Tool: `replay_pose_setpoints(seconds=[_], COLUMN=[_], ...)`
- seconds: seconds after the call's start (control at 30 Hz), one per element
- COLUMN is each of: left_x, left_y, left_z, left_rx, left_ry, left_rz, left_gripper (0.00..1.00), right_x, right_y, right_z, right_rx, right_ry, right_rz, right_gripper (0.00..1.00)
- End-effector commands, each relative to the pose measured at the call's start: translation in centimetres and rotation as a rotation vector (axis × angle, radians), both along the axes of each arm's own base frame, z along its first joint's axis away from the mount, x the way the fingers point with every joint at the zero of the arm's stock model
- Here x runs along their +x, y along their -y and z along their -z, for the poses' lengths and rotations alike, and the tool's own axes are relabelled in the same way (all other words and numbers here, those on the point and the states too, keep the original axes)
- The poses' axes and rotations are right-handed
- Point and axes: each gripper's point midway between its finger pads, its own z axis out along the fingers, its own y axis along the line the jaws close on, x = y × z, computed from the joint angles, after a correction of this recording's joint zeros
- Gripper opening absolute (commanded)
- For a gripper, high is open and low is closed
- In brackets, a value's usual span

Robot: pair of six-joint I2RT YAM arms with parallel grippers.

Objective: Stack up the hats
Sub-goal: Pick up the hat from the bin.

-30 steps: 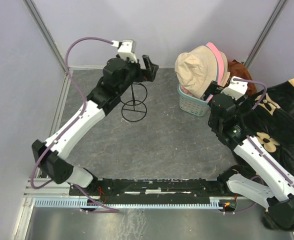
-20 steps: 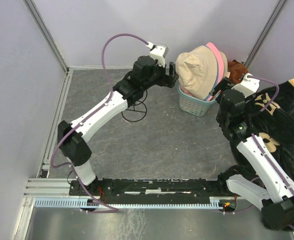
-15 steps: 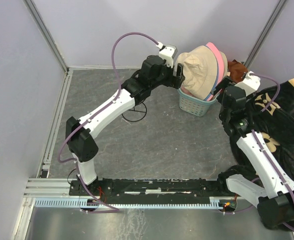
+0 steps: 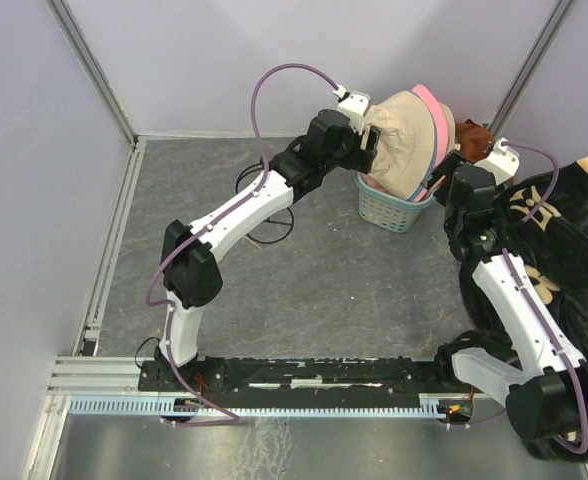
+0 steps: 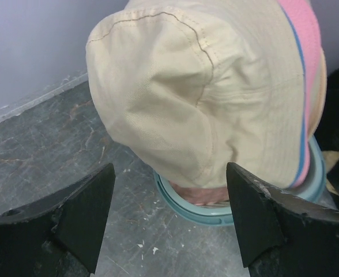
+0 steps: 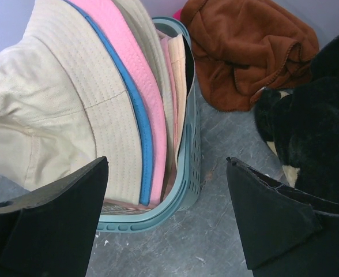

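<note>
Several hats stand on edge in a teal basket (image 4: 387, 212) at the back right. A beige hat (image 4: 402, 135) faces front, with a pink hat (image 4: 433, 108) behind it. The beige hat's crown (image 5: 175, 98) fills the left wrist view, and my left gripper (image 4: 366, 152) hangs open just in front of it, above the basket rim (image 5: 215, 212). Its jaws (image 5: 169, 173) hold nothing. On the basket's right side my right gripper (image 4: 450, 168) is open over the rim (image 6: 184, 167). Beige and pink brims (image 6: 129, 98) show in its view, and its jaws (image 6: 166, 163) hold nothing.
A rust-brown cloth (image 6: 244, 52) lies behind the basket at the back right (image 4: 472, 133). A black blanket with beige flowers (image 4: 559, 240) is heaped along the right side. A black wire stand (image 4: 282, 212) is on the floor behind my left arm.
My left arm has swung right from above the wire stand to the beige hat's crown. My right gripper has moved only slightly, alongside the basket. Both stayed open.
</note>
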Motion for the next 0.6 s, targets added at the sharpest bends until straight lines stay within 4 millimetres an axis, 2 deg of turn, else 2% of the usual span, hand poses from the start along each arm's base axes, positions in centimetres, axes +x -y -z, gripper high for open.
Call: replay_pose_setpoints(seconds=[0.0,0.2,0.5,0.57], left_x=[1.6,3.0,3.8,4.0], left_y=[-0.1,-0.4,0.2,0.4], left_z=[-2.4,-2.5,-3.8,-3.7], left_rx=[0.012,0.008,-0.03,-0.029], left_ry=[0.098,0.137,0.197,0.198], left_rz=[-0.052,-0.11,-0.112,-0.104], left_gripper=[0.82,0.77,0.58,0.56], right_x=[1.0,1.3,1.3,1.2], right_y=[-0.4,-0.5,-0.7,-0.7], right_z=[-1.7,-1.1,-0.6,-0.5], right_rx=[0.034,0.05,0.058,0.056], right_ry=[0.063,0.067,0.059,0.057], right_rz=[-0.026,-0.039,-0.05,-0.051], right_gripper=[0.9,0.9,0.89,0.89])
